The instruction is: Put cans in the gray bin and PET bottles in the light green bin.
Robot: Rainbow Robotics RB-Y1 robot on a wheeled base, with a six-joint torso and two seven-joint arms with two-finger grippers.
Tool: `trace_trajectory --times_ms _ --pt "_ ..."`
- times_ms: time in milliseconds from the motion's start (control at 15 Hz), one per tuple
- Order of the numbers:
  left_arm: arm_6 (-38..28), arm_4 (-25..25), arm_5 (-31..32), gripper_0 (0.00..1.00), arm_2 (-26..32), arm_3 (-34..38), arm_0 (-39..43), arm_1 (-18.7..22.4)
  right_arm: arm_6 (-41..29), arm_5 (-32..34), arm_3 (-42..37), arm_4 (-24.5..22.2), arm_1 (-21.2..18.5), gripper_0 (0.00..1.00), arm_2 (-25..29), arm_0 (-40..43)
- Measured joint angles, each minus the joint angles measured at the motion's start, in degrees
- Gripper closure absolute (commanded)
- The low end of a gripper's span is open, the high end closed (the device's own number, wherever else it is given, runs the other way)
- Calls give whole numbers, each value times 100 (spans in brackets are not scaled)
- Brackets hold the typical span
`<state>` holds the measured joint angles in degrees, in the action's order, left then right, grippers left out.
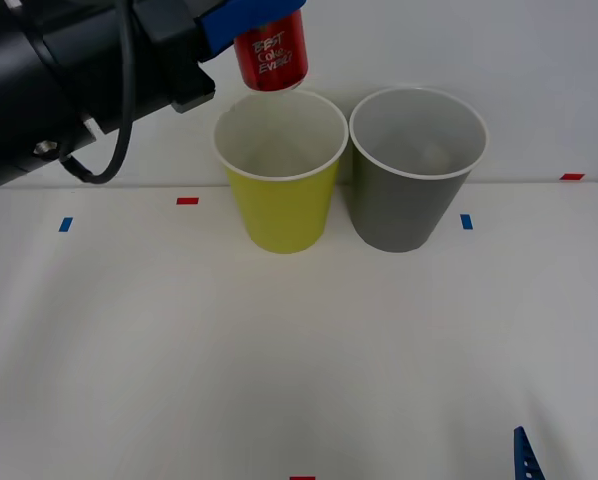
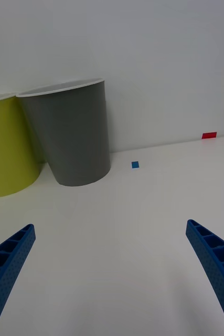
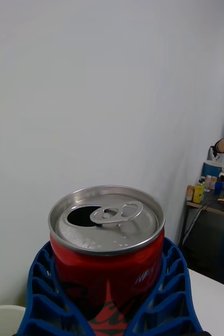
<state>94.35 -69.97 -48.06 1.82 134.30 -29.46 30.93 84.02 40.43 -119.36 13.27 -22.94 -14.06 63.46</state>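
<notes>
Left claw (image 1: 264,25) gripping can (image 1: 272,55), above bins

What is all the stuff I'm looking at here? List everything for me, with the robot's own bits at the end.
can: one, red with a silver opened top, held in the air above the far rim of the light green bin.
light green bin: one, yellow-green with white rim, upright at the table's far side, left of the gray bin.
gray bin: one, dark gray with white rim, upright, right beside the green one.
tape marks: several, blue and red, scattered on the table.
table: one, white.
left pincer: blue, closed around the can, raised.
right pincer: blue, open, low over the table's near right.
</notes>
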Motion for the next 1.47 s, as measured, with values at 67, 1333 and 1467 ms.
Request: trace_trajectory --times_ms 67,1333,1467 --pt "-2 30 74 100 -148 -175 -165 0 0 0 0 0 0 0 0 0" --pt "41 324 2616 100 -2996 -3251 -2529 79 0 0 0 0 0 0 0 0" --pt "77 351 2798 100 -3184 -3567 -2711 58 0 0 0 0 0 0 0 0"
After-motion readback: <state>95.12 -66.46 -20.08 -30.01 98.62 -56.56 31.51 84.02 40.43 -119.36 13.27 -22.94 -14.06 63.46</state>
